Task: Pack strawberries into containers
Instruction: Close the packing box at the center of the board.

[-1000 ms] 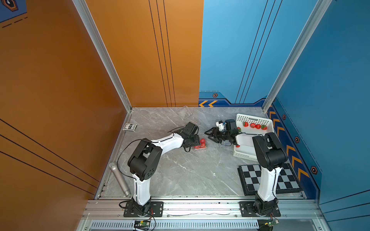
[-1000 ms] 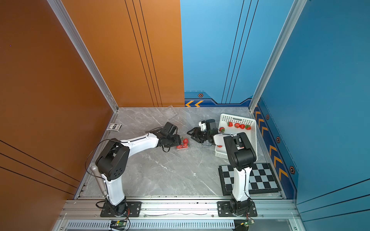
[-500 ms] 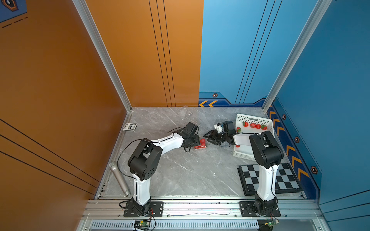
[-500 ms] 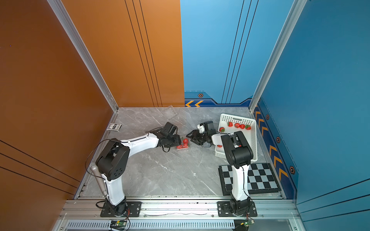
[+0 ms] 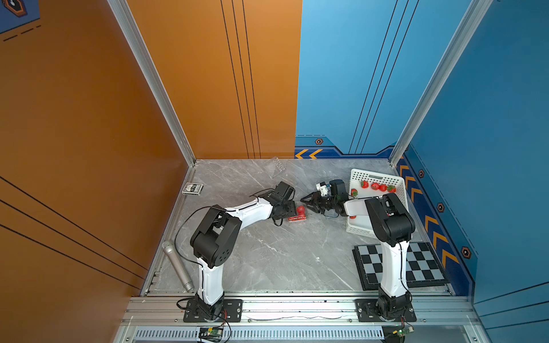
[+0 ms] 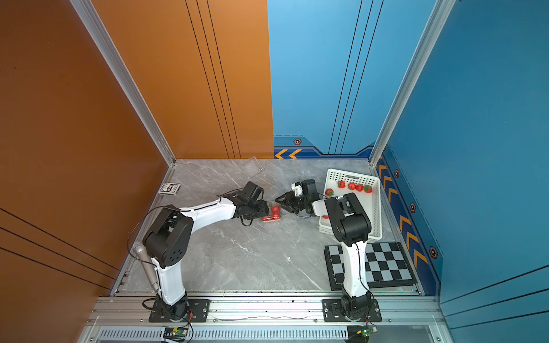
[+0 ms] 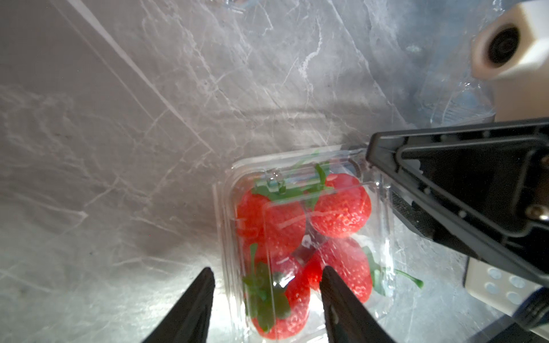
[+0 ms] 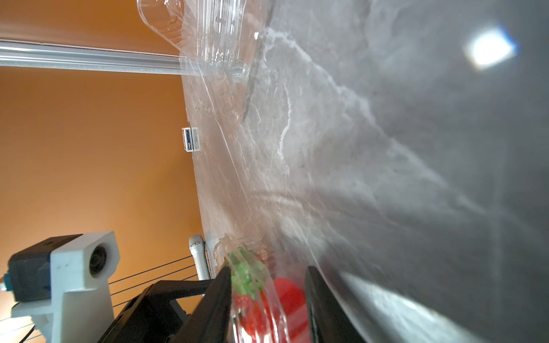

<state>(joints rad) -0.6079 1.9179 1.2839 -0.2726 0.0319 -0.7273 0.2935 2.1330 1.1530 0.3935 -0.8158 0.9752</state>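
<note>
Left wrist view: container [image 7: 226, 225] of strawberries [image 7: 341, 205] lies partly between parted left end effector [image 7: 266, 268] fingers; right end effector [image 8: 267, 270] grip unclear.

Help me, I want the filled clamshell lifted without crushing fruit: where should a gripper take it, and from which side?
Probably from above, closing across two opposite side walls of the filled clamshell, just under its rim. It lies flat on the marble table, and four strawberries fill it, so squeezing the thin clear top would likely bruise them; the folded rim looks stiffest.
</note>
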